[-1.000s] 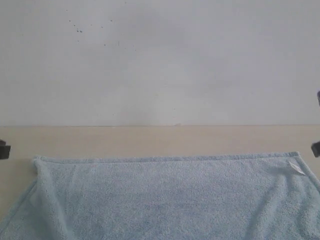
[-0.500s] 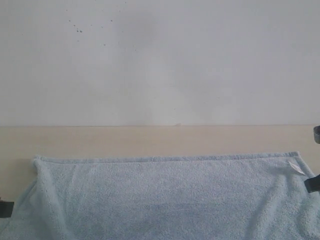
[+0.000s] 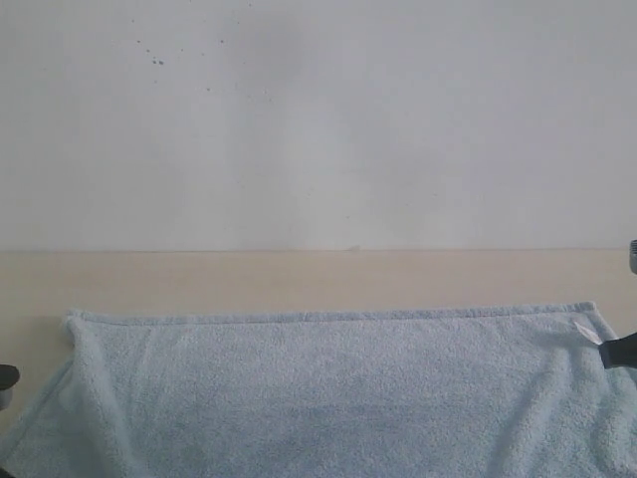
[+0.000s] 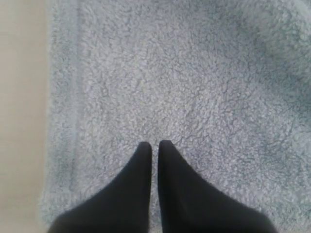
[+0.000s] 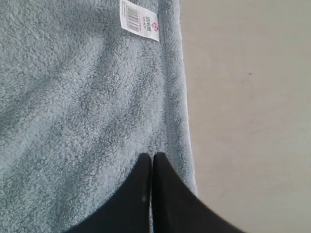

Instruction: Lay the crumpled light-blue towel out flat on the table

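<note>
The towel [image 3: 328,388] lies opened wide on the table [image 3: 299,274], its far hem [image 3: 328,317] nearly straight, so the task looks almost finished. The left gripper [image 4: 154,144] has its jaws pressed together, tips over the pile just inside one side edge. I see no fold of cloth between them, so I judge it holds nothing, but whether the tips touch the pile I cannot tell. The right gripper [image 5: 152,156] is pressed together too, its tips over the opposite edge, just beside bare table.

What could go wrong: if a closed tip sits in the loops of the terry (a fluffy cloth catches easily), a sideways or upward move can drag the edge and make a new wrinkle. The far left corner [image 3: 80,329] looks a little bunched, and soft ridges run down from both far corners — pulling only one side would skew the cloth rather than flatten it.

The exterior view gives the whole far hem and that bunched corner, but of the grippers only dark scraps at the frame's edges — their jaws are not readable there. The wrist views show jaws and edges closely, and the right one shows the label [image 5: 140,20] with its barcode, which in the exterior view is only a white fleck.
</note>
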`<move>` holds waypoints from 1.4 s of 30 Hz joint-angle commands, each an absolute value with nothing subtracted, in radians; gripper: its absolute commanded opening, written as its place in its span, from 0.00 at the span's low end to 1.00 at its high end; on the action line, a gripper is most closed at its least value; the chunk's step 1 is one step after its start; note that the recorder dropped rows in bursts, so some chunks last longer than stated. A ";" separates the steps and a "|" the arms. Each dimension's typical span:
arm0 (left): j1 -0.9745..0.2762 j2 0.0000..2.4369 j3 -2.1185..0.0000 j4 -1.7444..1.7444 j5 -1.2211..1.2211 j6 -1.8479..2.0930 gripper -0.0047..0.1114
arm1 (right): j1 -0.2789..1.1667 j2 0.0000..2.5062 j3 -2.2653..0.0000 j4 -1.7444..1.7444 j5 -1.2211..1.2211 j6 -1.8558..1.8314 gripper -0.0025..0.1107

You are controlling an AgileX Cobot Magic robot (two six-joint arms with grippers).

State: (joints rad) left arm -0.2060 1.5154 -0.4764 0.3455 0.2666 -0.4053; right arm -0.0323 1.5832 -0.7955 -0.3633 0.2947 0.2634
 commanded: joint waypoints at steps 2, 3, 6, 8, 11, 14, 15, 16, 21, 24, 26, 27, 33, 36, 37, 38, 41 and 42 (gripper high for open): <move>-0.211 1.526 -0.472 0.325 0.274 -0.384 0.08 | -0.038 1.575 -0.791 -0.362 0.277 0.262 0.02; -0.211 1.526 -0.472 0.329 0.284 -0.384 0.08 | -0.038 1.575 -0.791 -0.362 0.277 0.262 0.02; -0.211 1.530 -0.472 0.339 0.319 -0.384 0.08 | -0.038 1.575 -0.791 -0.360 0.277 0.262 0.02; -0.209 1.540 -0.472 0.339 0.349 -0.384 0.08 | -0.038 1.575 -0.791 -0.354 0.277 0.262 0.02; -0.209 1.573 -0.472 0.352 0.391 -0.384 0.08 | -0.038 1.575 -0.791 -0.348 0.275 0.262 0.02; -0.209 1.620 -0.472 0.358 0.442 -0.384 0.08 | -0.038 1.575 -0.791 -0.347 0.277 0.262 0.02; -0.209 1.636 -0.472 0.370 0.465 -0.384 0.08 | -0.038 1.575 -0.791 -0.345 0.277 0.262 0.02; -0.209 1.646 -0.476 0.383 0.488 -0.387 0.08 | -0.038 1.575 -0.791 -0.342 0.281 0.262 0.02; -0.209 1.638 -0.481 0.544 0.644 -0.603 0.08 | -0.038 1.558 -0.791 -0.342 0.278 0.262 0.02; -0.209 1.607 -0.481 0.562 0.715 -0.653 0.08 | -0.038 1.554 -0.791 -0.340 0.267 0.262 0.02; -0.209 1.578 -0.478 0.565 0.730 -0.662 0.08 | -0.038 1.554 -0.791 -0.332 0.257 0.262 0.02; -0.209 1.567 -0.477 0.565 0.732 -0.662 0.08 | -0.038 1.554 -0.791 -0.323 0.250 0.262 0.02; -0.209 1.482 -0.477 0.534 0.677 -0.662 0.08 | -0.038 1.554 -0.791 -0.316 0.237 0.262 0.02; -0.209 1.442 -0.477 0.531 0.639 -0.662 0.08 | -0.038 1.567 -0.791 -0.317 0.229 0.241 0.02; -0.209 1.429 -0.477 0.531 0.621 -0.662 0.08 | -0.038 1.578 -0.791 -0.317 0.215 0.207 0.02; -0.209 1.419 -0.479 0.535 0.604 -0.662 0.08 | -0.038 1.587 -0.791 -0.317 0.204 0.188 0.02; -0.209 1.396 -0.487 0.534 0.542 -0.662 0.08 | -0.038 1.640 -0.818 -0.317 0.210 0.175 0.02; -0.209 1.391 -0.493 0.534 0.530 -0.662 0.08 | -0.038 1.661 -0.830 -0.317 0.212 0.170 0.02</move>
State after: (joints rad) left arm -0.2105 1.4112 -0.4790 0.5403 0.5755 -0.6495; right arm -0.0323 1.6192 -0.8059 -0.3208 0.2178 0.1929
